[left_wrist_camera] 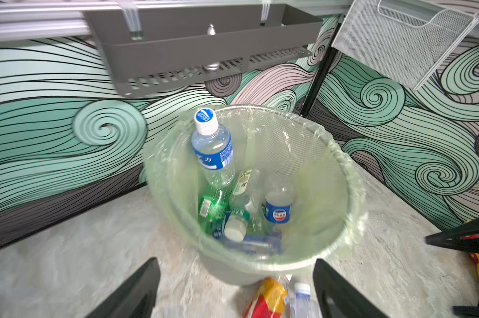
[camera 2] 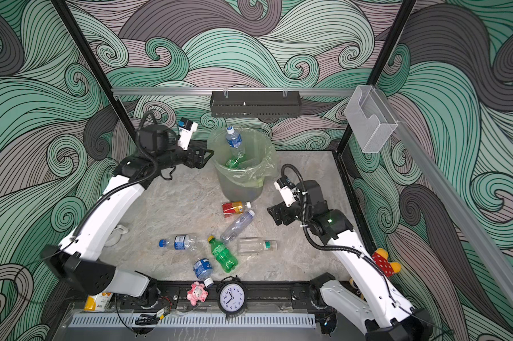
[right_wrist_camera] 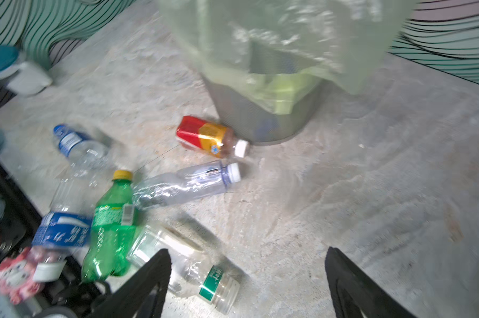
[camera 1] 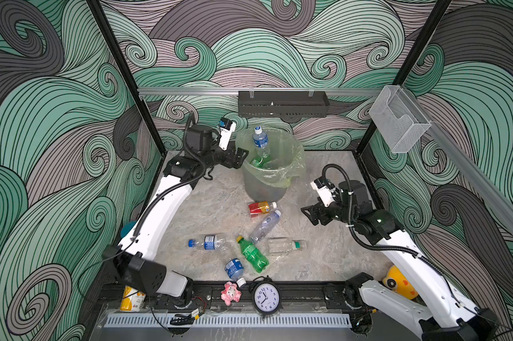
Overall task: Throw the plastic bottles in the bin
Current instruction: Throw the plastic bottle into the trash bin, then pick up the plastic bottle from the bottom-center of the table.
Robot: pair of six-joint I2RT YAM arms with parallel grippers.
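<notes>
As if set for dropping, hangs left end effector (camera 1: 241,159) apart, empty, left of bin (camera 1: 264,189); right end effector (camera 1: 307,217) apart, right of bottles (camera 1: 252,255).

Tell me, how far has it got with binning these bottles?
Partly done. Several bottles already sit in the bin, a blue-labelled bottle propped up tallest among them. In hand: nothing; the left gripper is open beside the bin, and the right gripper is open over the table. Left: six more lying on the table, among them the red-orange labelled bottle by the bin and the green bottle.
</notes>
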